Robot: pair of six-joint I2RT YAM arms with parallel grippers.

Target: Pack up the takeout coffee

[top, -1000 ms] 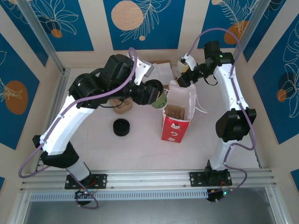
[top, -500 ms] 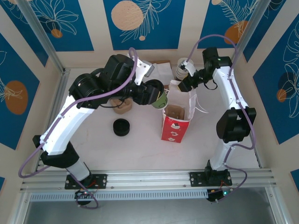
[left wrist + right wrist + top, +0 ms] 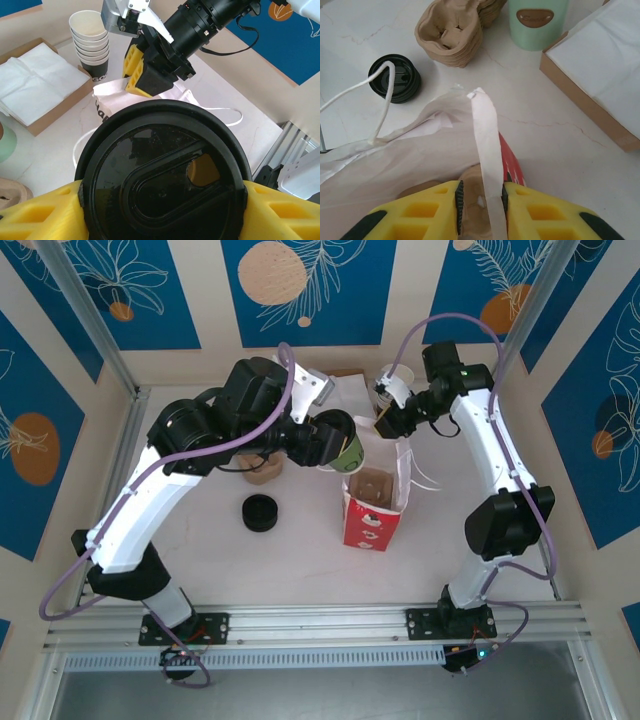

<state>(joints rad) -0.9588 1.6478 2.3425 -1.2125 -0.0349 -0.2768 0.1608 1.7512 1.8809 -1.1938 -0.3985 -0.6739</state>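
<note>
The takeout coffee (image 3: 162,175), a cup under a round black lid, sits between the yellow fingers of my left gripper (image 3: 162,200), which is shut on it. In the top view the left gripper (image 3: 338,440) hangs just left of the paper bag (image 3: 368,525), red at the base with white upper walls. A brown cardboard carrier (image 3: 375,485) lies inside. My right gripper (image 3: 385,420) is at the bag's back rim. In the right wrist view the bag's (image 3: 420,155) white edge runs between the right gripper's (image 3: 481,200) jaws, against the right pad, with a gap on the left.
A stack of white cups (image 3: 392,380) and a napkin box (image 3: 345,390) stand at the back. A black lid stack (image 3: 261,512) and a pile of cardboard carriers (image 3: 265,472) lie left of the bag, near a green cup (image 3: 537,22).
My right gripper has moved slightly away from the rear wall and narrowed its jaws around the bag's rim. The bag's mouth has widened and the bag leans. The left arm barely moved.
</note>
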